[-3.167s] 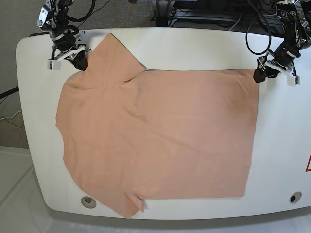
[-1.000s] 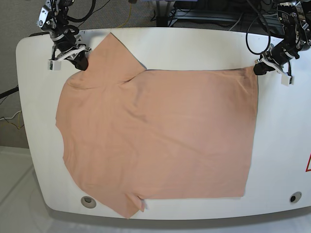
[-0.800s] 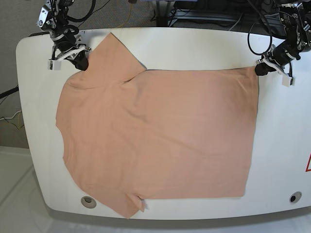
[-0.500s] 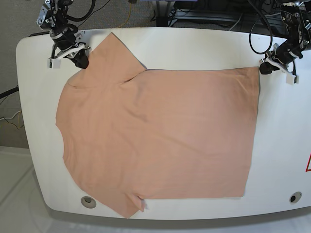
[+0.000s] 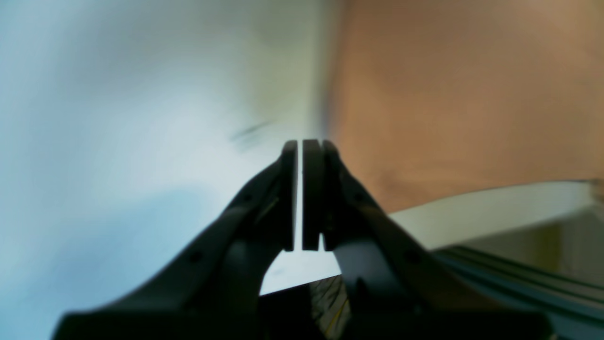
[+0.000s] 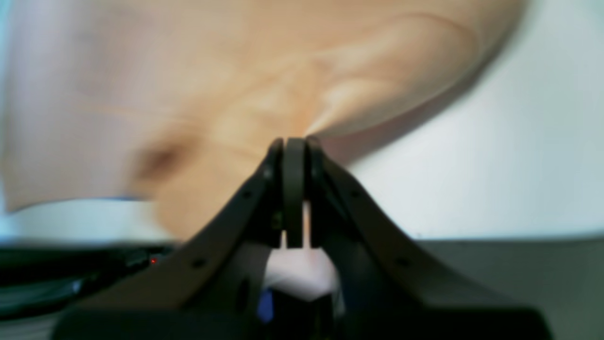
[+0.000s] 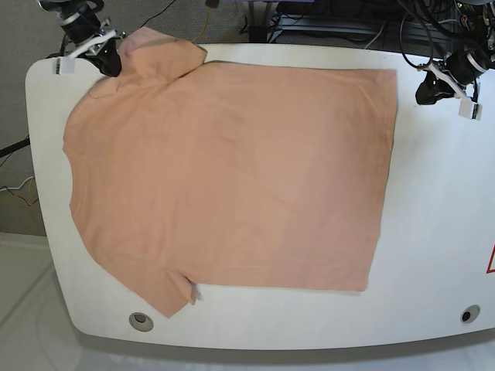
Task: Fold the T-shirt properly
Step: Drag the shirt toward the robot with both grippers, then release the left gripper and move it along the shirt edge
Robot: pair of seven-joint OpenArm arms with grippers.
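Observation:
The peach T-shirt (image 7: pixel 232 170) lies flat on the white table (image 7: pixel 441 216), collar end at the left and hem at the right. Its far sleeve (image 7: pixel 162 50) hangs over the table's back edge. My right gripper (image 7: pixel 108 62) at the far left is shut on the shirt by that sleeve; in the right wrist view (image 6: pixel 295 139) the fabric (image 6: pixel 236 71) bunches at its tips. My left gripper (image 7: pixel 429 91) is at the far right, apart from the hem corner (image 7: pixel 393 75). In the left wrist view (image 5: pixel 300 141) it is shut and empty, with the shirt (image 5: pixel 472 94) to its right.
Cables and dark equipment (image 7: pixel 325 23) run behind the table's back edge. Two round holes (image 7: pixel 140 321) (image 7: pixel 469 314) sit near the front corners. A red mark (image 7: pixel 490 263) is at the right edge. Bare table shows to the right of the hem.
The whole shirt has slid toward the back left, with the right gripper holding it. The left gripper has come off the hem corner and now sits apart from it.

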